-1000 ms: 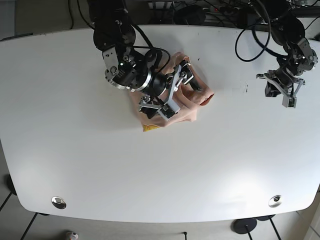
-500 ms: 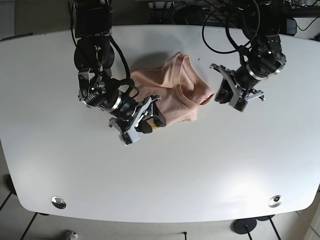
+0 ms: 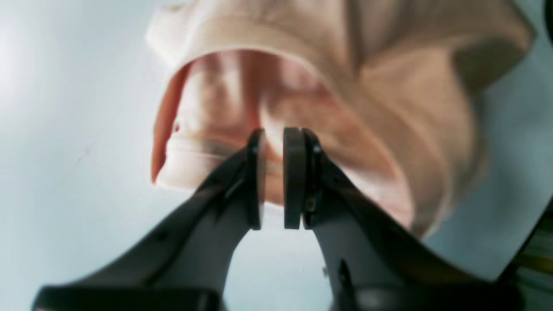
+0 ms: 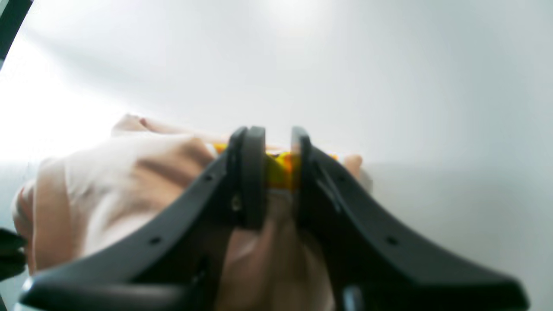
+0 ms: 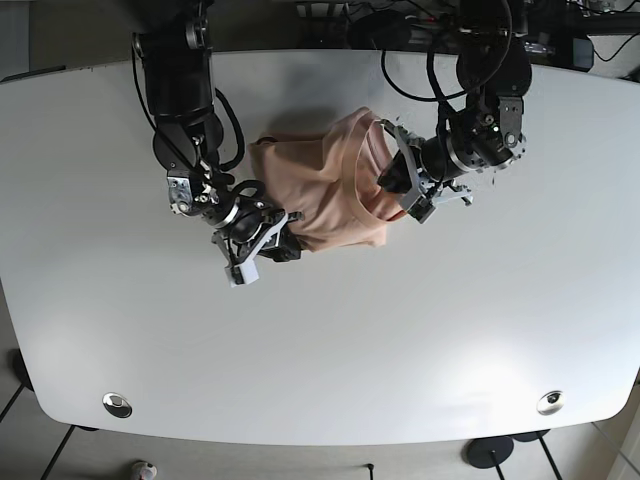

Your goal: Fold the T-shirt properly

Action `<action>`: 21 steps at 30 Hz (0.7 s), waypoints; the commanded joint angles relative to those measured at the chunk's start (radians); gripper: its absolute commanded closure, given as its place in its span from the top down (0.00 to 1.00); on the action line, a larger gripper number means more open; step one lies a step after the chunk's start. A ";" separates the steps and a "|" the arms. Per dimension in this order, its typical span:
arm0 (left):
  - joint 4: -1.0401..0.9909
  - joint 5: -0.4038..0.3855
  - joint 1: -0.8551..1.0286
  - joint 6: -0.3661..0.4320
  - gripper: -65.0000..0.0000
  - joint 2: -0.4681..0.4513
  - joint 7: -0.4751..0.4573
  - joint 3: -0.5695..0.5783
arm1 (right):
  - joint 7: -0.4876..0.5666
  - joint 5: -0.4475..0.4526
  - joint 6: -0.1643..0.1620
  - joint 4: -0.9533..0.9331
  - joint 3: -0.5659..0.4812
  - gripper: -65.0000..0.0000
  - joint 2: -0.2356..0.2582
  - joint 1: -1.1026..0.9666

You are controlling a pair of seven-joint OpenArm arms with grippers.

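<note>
The peach T-shirt [image 5: 315, 190] lies crumpled on the back half of the white table [image 5: 400, 350]. My left gripper [image 5: 398, 188] is at its left edge. In the left wrist view this gripper [image 3: 274, 134] has its jaws almost together on the rim of a shirt [image 3: 389, 86] opening. My right gripper [image 5: 278, 245] is at the shirt's front right edge. In the right wrist view that gripper [image 4: 274, 134] is pinched on the cloth [image 4: 108, 172], with a yellow patch [image 4: 278, 170] between the pads.
Black cables [image 5: 440, 20] run along the table's back edge behind the arms. Two round metal fittings [image 5: 117, 404] [image 5: 550, 402] sit near the front corners. The table's front edge curves close below them.
My left gripper has come in from the left side of the table onto the shirt's left edge. My right gripper has left the top of the shirt and closed on its front right edge.
</note>
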 commanded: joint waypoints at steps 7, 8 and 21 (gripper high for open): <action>0.197 -0.027 0.018 -0.005 0.09 -0.072 -0.013 -0.002 | -0.245 0.084 -0.011 0.436 0.010 0.13 0.085 -0.031; 0.228 -0.027 0.033 -0.005 0.09 -0.071 -0.013 -0.002 | -0.268 0.116 -0.013 0.485 0.010 0.13 0.099 -0.051; 0.245 -0.018 0.144 0.133 0.34 0.089 -0.012 0.137 | -0.307 0.214 -0.013 0.570 0.009 0.13 0.163 -0.211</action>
